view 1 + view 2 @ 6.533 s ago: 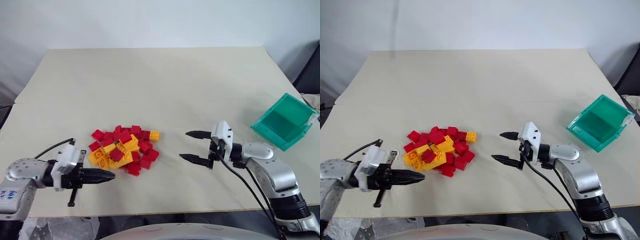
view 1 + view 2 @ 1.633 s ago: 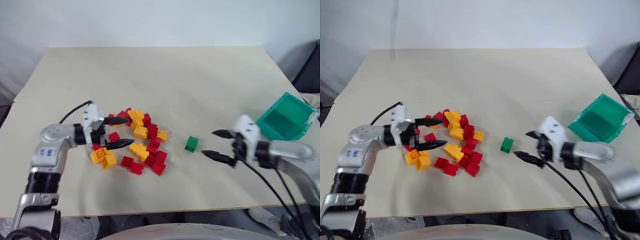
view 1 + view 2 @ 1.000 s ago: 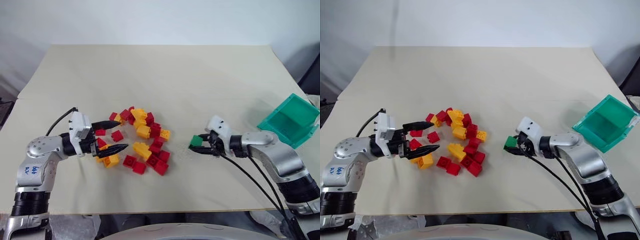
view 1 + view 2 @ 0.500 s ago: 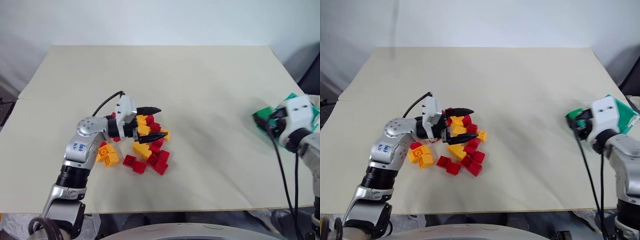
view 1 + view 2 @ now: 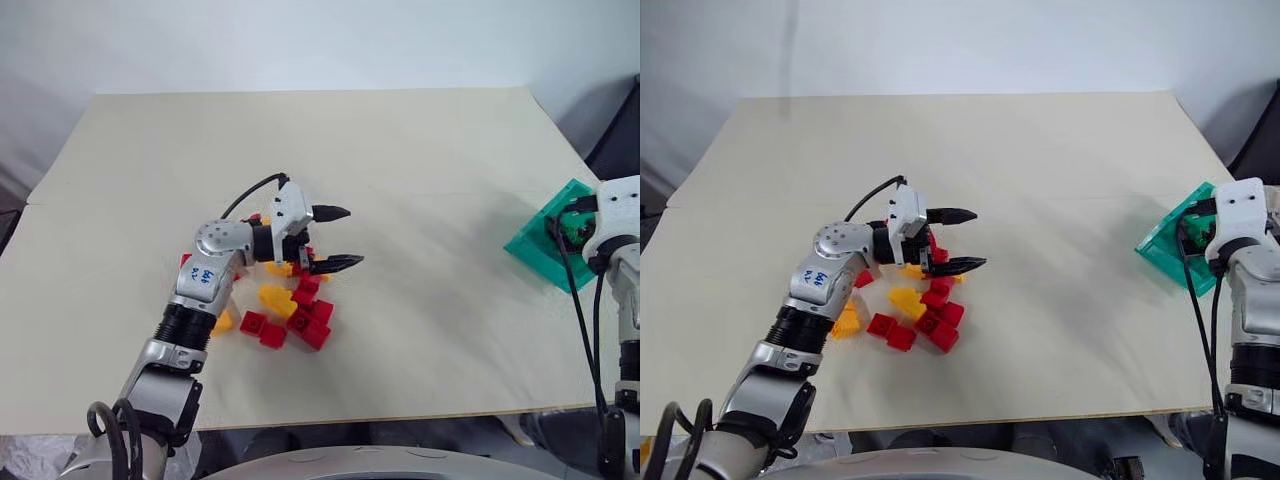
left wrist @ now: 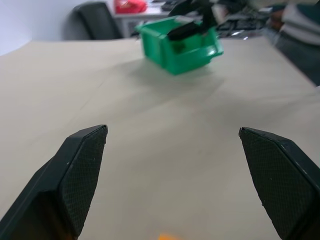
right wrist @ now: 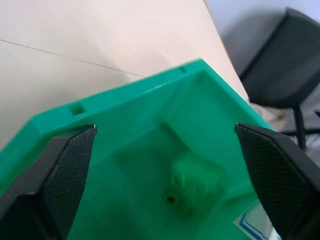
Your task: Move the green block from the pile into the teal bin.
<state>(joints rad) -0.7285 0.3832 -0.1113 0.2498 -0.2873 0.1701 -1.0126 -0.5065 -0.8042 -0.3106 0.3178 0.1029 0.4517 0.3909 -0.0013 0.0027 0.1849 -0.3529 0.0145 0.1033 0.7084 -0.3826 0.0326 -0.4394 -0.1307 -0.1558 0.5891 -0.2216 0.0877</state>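
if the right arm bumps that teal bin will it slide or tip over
Likely slide: the bin looks like thin, light plastic on a smooth table. It holds just one small green block, so little weighs it down. The open right pincer sits over its rim, so catching that rim might tip it.

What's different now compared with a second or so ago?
The right claw carried the green block from the table to the teal bin and let go; the block now lies inside. The left claw, open throughout, swung from the pile's left side to over it. The red and yellow bricks and the bin hardly moved.
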